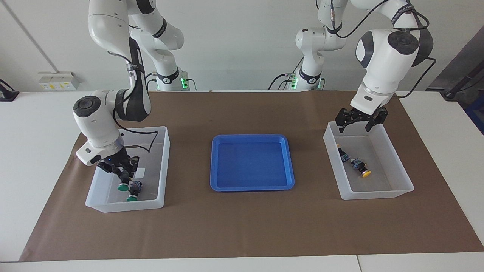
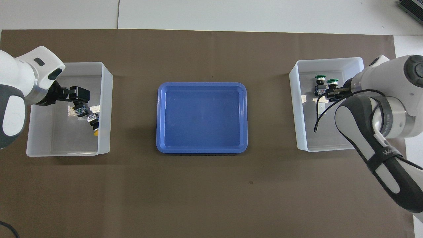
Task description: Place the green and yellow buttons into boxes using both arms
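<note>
Two translucent boxes stand at the table's ends. My right gripper (image 1: 123, 178) (image 2: 333, 93) is low inside the box (image 1: 163, 166) (image 2: 294, 109) at the right arm's end, shut on a green button (image 1: 122, 186) (image 2: 332, 81) with its cap pointing sideways. Another green button (image 1: 132, 191) (image 2: 320, 84) lies right beside it on the box floor. The second box (image 1: 401, 166) (image 2: 105, 105) holds two yellow buttons (image 1: 344, 154) (image 1: 361, 169) (image 2: 80, 110) (image 2: 93, 124). My left gripper (image 1: 360, 121) (image 2: 78, 95) hangs open and empty above this box.
A shallow blue tray (image 1: 251, 162) (image 2: 201, 117) with nothing in it sits mid-table between the boxes. Brown paper (image 1: 242, 226) covers the table under everything. A black cable loops from the right wrist over its box.
</note>
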Robot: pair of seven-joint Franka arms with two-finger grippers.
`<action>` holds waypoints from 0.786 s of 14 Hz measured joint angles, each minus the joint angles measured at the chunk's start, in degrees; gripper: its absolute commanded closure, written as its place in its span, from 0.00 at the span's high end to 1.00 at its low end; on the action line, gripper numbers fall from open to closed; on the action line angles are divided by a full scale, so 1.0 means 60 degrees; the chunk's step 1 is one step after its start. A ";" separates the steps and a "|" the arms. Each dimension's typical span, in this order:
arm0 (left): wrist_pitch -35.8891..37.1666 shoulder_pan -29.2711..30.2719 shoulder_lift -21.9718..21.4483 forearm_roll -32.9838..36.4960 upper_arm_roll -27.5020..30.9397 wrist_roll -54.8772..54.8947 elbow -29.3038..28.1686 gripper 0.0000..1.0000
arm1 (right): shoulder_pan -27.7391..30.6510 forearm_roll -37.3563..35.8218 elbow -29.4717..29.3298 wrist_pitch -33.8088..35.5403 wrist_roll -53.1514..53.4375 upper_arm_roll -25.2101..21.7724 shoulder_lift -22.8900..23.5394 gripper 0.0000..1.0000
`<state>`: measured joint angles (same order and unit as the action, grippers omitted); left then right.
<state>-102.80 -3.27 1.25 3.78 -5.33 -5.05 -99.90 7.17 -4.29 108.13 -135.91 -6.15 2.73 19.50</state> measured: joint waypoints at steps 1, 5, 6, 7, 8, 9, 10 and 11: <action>0.0458 0.0000 -0.0070 -0.0067 0.0022 0.0007 0.0361 1.00 | 0.0009 0.0000 -0.0006 -0.0151 -0.0068 0.0000 0.0049 0.00; 0.2006 0.0013 -0.0144 -0.0534 0.0144 0.0008 0.1834 1.00 | 0.0009 0.0000 -0.0172 -0.0485 -0.0119 0.0000 0.0285 0.00; 0.2208 0.0029 -0.0146 -0.0683 0.0196 0.0008 0.2053 1.00 | 0.0009 -0.0001 -0.0209 -0.0580 -0.0121 0.0000 0.0313 0.00; 0.2264 0.0101 -0.0148 -0.0871 0.0232 0.0030 0.2168 1.00 | 0.0009 -0.0003 -0.0234 -0.0695 -0.0124 0.0000 0.0341 0.00; 0.2258 0.0163 -0.0155 -0.0963 0.0239 0.0068 0.2187 1.00 | 0.0009 -0.0007 -0.0259 -0.0803 -0.0127 0.0000 0.0376 0.00; 0.2252 0.0195 -0.0179 -0.1001 0.0238 0.0092 0.2155 1.00 | 0.0009 -0.0008 -0.0309 -0.0873 -0.0128 0.0000 0.0420 0.00; 0.2240 0.0202 -0.0211 -0.1015 0.0233 0.0108 0.2068 1.00 | 0.0009 -0.0009 -0.0382 -0.0948 -0.0129 0.0000 0.0477 0.00; 0.2233 0.0202 -0.0236 -0.1020 0.0220 0.0141 0.1993 1.00 | 0.0009 -0.0009 -0.0440 -0.1023 -0.0130 0.0000 0.0525 0.00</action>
<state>-89.40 -2.06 -0.16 -2.34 -4.01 -4.20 -87.94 7.22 -4.35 105.49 -142.05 -6.92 2.73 22.65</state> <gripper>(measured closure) 0.000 0.595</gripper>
